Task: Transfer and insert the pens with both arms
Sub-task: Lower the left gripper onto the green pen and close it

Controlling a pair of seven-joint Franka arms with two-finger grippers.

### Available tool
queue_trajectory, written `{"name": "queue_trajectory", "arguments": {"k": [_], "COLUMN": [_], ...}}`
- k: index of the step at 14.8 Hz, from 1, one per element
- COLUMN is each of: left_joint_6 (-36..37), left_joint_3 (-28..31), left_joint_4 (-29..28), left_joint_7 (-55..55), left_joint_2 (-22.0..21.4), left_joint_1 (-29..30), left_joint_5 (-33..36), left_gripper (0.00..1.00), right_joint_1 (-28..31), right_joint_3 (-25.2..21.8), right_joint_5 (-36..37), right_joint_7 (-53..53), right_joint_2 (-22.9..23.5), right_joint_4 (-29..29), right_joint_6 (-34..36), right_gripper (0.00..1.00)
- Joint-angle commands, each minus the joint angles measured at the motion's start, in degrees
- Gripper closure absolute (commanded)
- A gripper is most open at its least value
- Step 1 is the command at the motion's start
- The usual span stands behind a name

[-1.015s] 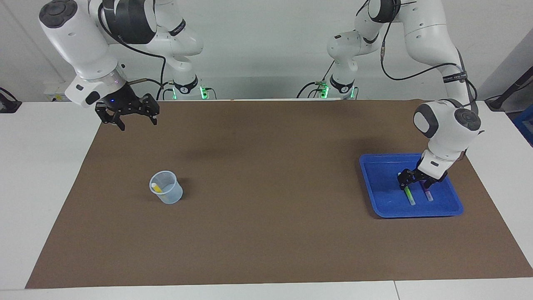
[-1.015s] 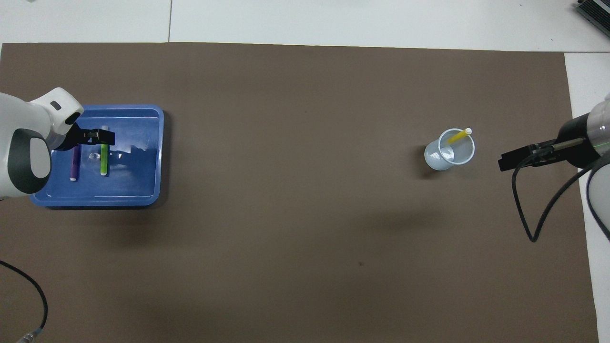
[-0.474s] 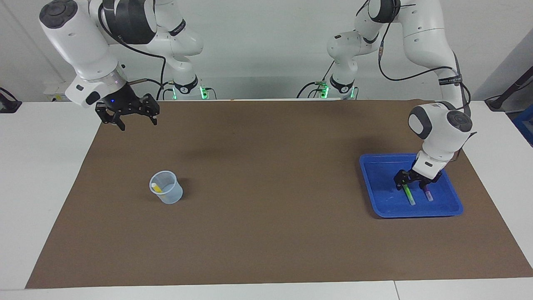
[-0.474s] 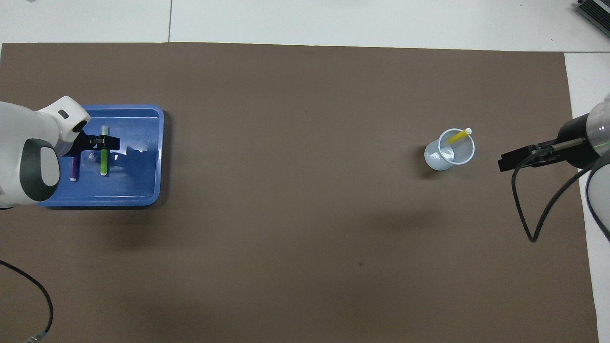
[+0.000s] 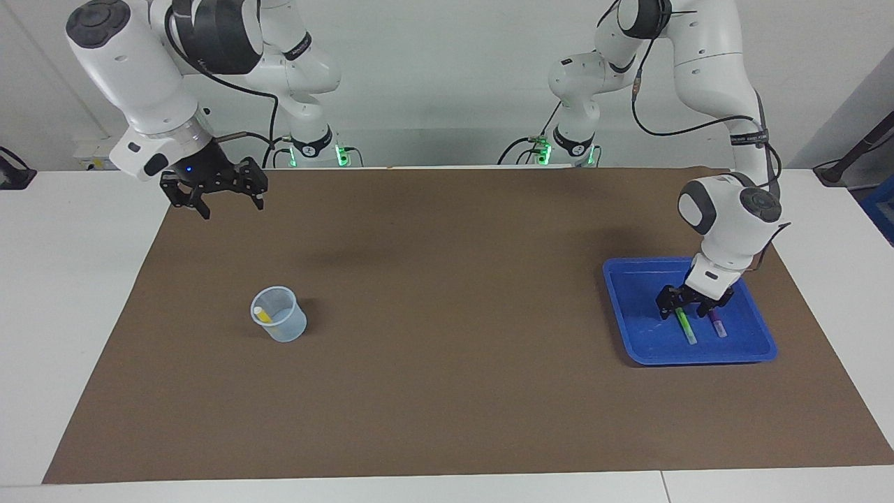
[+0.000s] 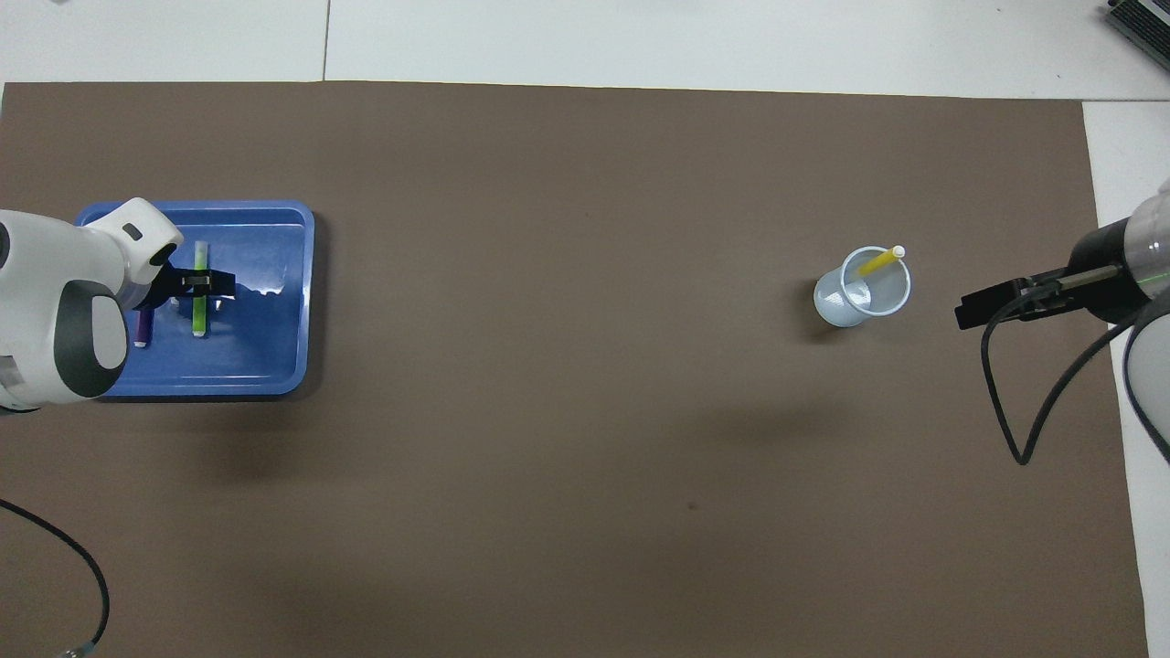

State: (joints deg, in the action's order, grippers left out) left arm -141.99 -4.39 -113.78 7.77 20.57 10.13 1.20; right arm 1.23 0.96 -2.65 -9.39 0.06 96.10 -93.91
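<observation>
Left gripper (image 5: 693,306), facing view: down inside the blue tray (image 5: 628,307) at the left arm's end of the table, fingers straddling the upper part of the green pen (image 5: 686,325). Can't tell whether they're pinching it or just around it; pen lies flat on the tray floor. Purple pen (image 5: 716,326) lies just beside the green one, parallel, not touched. Right gripper (image 5: 227,199) hangs w/ fingers spread, nothing in it, over the brown mat (image 5: 447,391) near the right arm's corner; that arm waits. Clear cup (image 5: 279,314) stands upright on the mat toward the right arm's end, yellow pen (image 5: 262,315) leaning inside it.

Overhead view: left gripper (image 6: 203,285) sits across the green pen (image 6: 198,315) approx. mid-shaft, arm covering part of the purple pen (image 6: 143,327). Both pens in the tray (image 6: 274,366), apart from each other. Right gripper (image 6: 983,309) beside the cup (image 6: 845,306), well clear of it. Yellow pen (image 6: 880,261) rests tilted against the rim, pale cap end poking out on top.
</observation>
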Motion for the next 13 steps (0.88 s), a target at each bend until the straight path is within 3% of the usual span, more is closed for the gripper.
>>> {"name": "queue_trajectory", "arguments": {"k": [1, 7, 8, 11, 13], "left_joint_6": [-1.62, -1.62, -1.53, -1.1, -0.74], "left_joint_3": [-0.18, -0.26, -0.27, -0.27, -0.27], "left_joint_4": [-1.18, -1.1, -1.1, -1.01, -0.83], "left_joint_7": [-0.12, -0.21, -0.21, -0.21, -0.21], "left_joint_2": [-0.27, -0.27, -0.27, -0.27, -0.27], "left_joint_1": [0.59, 0.59, 0.59, 0.59, 0.59], "left_joint_5": [1.17, 1.17, 1.17, 1.17, 1.17], "left_gripper": [0.28, 0.63, 0.75, 0.97, 1.0], "right_joint_1": [0.7, 0.79, 0.79, 0.79, 0.7], "right_joint_3": [0.71, 0.71, 0.71, 0.71, 0.71], "right_joint_5": [1.33, 1.33, 1.33, 1.33, 1.33], "right_joint_7": [1.31, 1.31, 1.31, 1.31, 1.31], "right_joint_2": [-0.94, -1.03, -1.03, -1.03, -1.03], "right_joint_4": [1.02, 1.11, 1.11, 1.11, 1.11], "right_joint_6": [0.57, 0.49, 0.48, 0.75, 0.75], "right_gripper": [0.0, 0.0, 0.0, 0.0, 0.0]}}
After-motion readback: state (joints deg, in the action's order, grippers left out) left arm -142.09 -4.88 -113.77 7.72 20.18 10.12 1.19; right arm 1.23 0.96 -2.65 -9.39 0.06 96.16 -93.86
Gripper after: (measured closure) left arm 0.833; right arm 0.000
